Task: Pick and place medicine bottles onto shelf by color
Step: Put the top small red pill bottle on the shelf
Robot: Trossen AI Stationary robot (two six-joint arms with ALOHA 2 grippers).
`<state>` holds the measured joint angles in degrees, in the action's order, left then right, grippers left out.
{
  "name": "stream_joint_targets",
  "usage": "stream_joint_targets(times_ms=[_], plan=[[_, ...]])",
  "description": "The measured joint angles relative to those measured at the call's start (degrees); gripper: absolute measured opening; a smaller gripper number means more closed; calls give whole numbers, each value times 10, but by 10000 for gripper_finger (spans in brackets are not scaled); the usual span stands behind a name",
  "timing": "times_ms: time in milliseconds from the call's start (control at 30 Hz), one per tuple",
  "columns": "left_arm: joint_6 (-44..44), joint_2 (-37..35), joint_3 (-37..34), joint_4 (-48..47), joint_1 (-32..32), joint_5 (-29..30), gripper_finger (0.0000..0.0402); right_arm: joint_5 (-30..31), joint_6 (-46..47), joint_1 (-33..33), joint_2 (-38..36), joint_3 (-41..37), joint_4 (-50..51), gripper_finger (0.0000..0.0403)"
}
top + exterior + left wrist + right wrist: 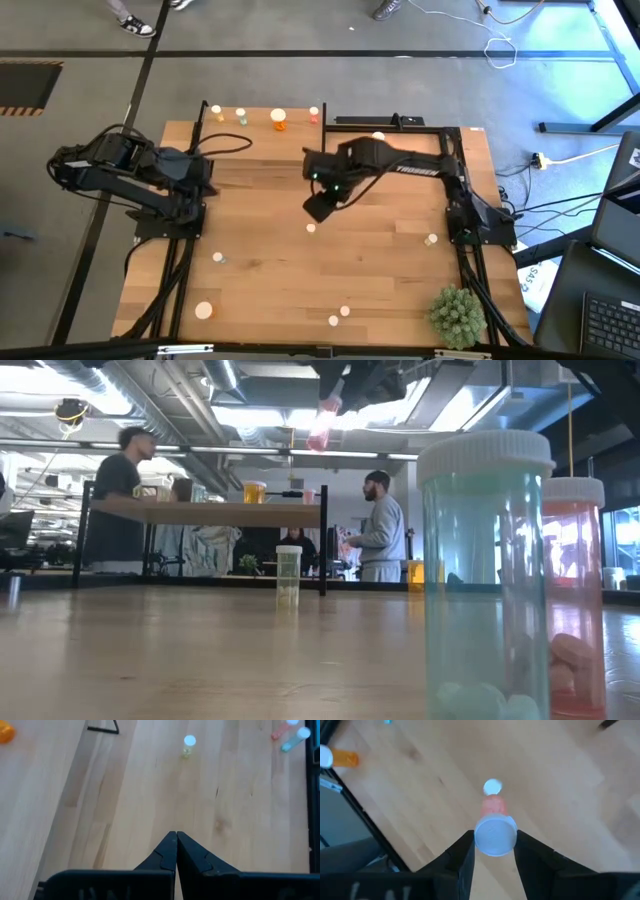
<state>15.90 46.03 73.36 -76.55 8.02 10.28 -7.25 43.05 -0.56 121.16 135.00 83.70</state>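
My right gripper [318, 207] hangs over the middle of the table, shut on a reddish medicine bottle [325, 422] with a white cap. Under it a small white-capped bottle [492, 787] stands on the table. My left gripper [176, 839] is shut and holds nothing, above the table's left side [207, 185]. The shelf [200, 510] stands at the far edge with an orange bottle [255, 491] and a pink one [308, 496] on top. More bottles [218, 258] stand scattered on the tabletop. My right gripper pinches the reddish bottle's white cap [481, 840] between its two fingers, one on either side. The fingers come steeply from above, and the body [494, 806] points down past them. The bottle hangs lifted clear of the table, a little tilted.
A spiky green plant ball [458, 315] sits at the near right corner. A pale green bottle [485, 580] and a red one [575, 600] stand near the front edge; another pale one [287, 575] stands mid-table. People stand in the room beyond.
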Motion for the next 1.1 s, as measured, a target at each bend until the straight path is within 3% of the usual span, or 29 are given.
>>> stream_joint_targets(times_ms=[467,833,1100], plan=[[4,1,0,66,0,103,0,2,-140,-109,-41,0,-114,130],[5,3,0,93,0,114,0,-37,-198,-219,-41,0,-195,124],[5,13,0,103,-7,118,0,-55,-220,-234,-48,0,-235,123]])
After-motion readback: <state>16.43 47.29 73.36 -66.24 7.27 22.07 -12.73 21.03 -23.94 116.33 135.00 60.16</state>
